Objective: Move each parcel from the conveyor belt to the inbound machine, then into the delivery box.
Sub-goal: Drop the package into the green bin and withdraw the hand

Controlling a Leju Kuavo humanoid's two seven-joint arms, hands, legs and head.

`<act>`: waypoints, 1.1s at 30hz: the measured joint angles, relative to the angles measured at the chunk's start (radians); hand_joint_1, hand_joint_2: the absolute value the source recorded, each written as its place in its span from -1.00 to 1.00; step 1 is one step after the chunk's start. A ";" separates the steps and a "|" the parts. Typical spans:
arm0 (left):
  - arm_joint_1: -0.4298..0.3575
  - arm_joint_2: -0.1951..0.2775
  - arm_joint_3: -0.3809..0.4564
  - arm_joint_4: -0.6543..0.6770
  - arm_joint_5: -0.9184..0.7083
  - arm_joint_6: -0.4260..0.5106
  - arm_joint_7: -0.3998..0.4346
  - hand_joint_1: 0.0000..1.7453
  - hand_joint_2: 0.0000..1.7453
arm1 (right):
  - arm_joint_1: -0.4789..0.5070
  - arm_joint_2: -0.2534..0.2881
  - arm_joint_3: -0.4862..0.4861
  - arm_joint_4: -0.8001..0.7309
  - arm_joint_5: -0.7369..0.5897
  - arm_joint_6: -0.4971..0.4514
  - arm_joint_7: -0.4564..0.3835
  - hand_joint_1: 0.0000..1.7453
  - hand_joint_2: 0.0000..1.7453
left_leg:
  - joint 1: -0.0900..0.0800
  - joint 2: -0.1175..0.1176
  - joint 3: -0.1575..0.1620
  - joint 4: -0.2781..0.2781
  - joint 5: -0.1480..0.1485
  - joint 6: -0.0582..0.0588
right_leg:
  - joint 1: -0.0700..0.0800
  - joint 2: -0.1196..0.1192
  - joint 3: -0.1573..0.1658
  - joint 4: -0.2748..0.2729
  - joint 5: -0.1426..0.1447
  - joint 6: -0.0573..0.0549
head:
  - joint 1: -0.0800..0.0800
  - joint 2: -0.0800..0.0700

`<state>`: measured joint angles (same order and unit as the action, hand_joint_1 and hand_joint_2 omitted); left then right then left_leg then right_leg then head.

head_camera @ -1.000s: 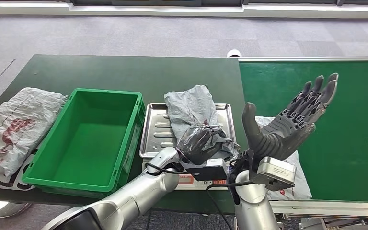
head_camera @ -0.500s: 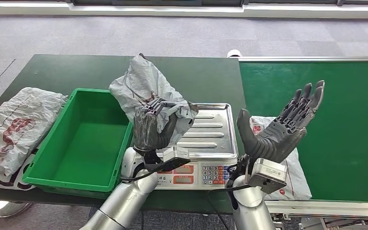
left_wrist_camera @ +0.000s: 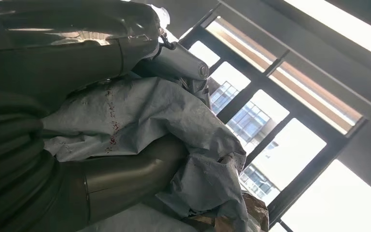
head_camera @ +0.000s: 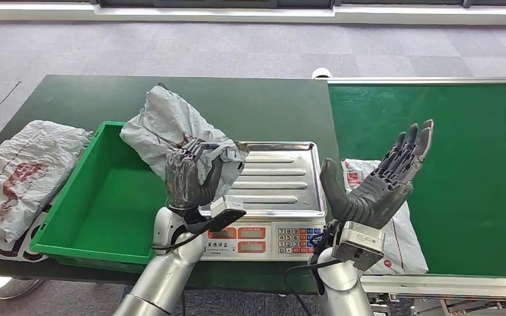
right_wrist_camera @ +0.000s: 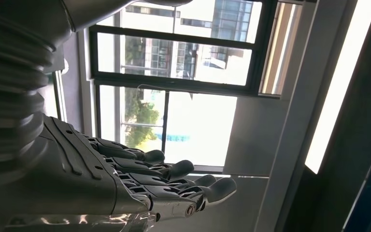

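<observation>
Your left hand [head_camera: 191, 176] grips the grey parcel [head_camera: 165, 128] by its near end, fingers wrapped around the crumpled plastic; in the left wrist view the same hand [left_wrist_camera: 53, 145] shows the thumb and fingers pressed into the grey film [left_wrist_camera: 174, 121]. The parcel is held clear of the surfaces, above the seam between the green delivery box [head_camera: 72, 224] and the inbound machine's metal tray [head_camera: 290, 181]. Its long axis runs tilted, rising from your hand up and away toward the far left, so the free end points over the far right corner of the box. The tray sits on the inbound machine [head_camera: 263, 240], whose keypad and red displays face you, just beside the box on the dark green tabletop [head_camera: 250, 105]. Your right hand [head_camera: 379, 181] is raised with the palm turned inward, fingers spread wide and holding nothing; the right wrist view shows this hand [right_wrist_camera: 140, 179] with fingers extended against windows. Below it a white parcel [head_camera: 402, 230] lies flat at the near left edge of the green conveyor belt [head_camera: 461, 158]. A second white bag with red print [head_camera: 20, 178] lies at the left end of the tabletop, touching the box's left wall.
</observation>
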<state>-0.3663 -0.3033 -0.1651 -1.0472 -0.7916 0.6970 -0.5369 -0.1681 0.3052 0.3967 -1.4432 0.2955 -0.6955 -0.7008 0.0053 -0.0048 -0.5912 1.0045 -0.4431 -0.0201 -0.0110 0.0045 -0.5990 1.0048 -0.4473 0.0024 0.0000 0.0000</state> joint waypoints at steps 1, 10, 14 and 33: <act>0.000 -0.001 0.018 0.020 0.005 0.000 -0.004 1.00 1.00 | 0.002 0.000 0.000 0.001 -0.001 0.000 0.000 -1.00 1.00 | 0.000 0.000 0.000 0.000 0.000 0.000 | 0.000 0.000 0.000 0.000 0.000 0.000 | 0.000 0.000; -0.012 -0.005 0.134 0.172 -0.001 0.000 -0.009 1.00 1.00 | 0.006 0.000 0.000 0.016 -0.009 0.000 0.000 -1.00 1.00 | 0.000 0.000 0.000 0.000 0.000 0.000 | 0.000 0.000 0.000 0.000 0.000 0.000 | 0.000 0.000; -0.032 -0.008 0.182 0.225 -0.066 0.000 0.017 1.00 1.00 | 0.006 -0.002 0.000 0.034 -0.018 0.000 0.000 -1.00 1.00 | 0.000 0.001 0.001 0.000 0.000 0.000 | 0.000 0.001 0.000 0.000 0.000 0.000 | 0.000 0.000; -0.030 -0.036 0.566 0.130 0.127 0.004 -0.151 -1.00 1.00 | -0.002 -0.004 0.000 0.131 0.000 0.000 0.000 -1.00 1.00 | 0.005 0.003 0.000 -0.001 0.003 -0.005 | 0.002 0.003 -0.001 0.000 0.003 -0.005 | 0.000 0.000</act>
<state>-0.3965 -0.3392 0.4009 -0.9173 -0.6647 0.7012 -0.6877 -0.1698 0.3014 0.3967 -1.3123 0.2959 -0.6958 -0.7008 0.0105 -0.0022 -0.5910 1.0037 -0.4404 -0.0254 -0.0091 0.0071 -0.6004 1.0051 -0.4448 -0.0023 -0.0001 0.0000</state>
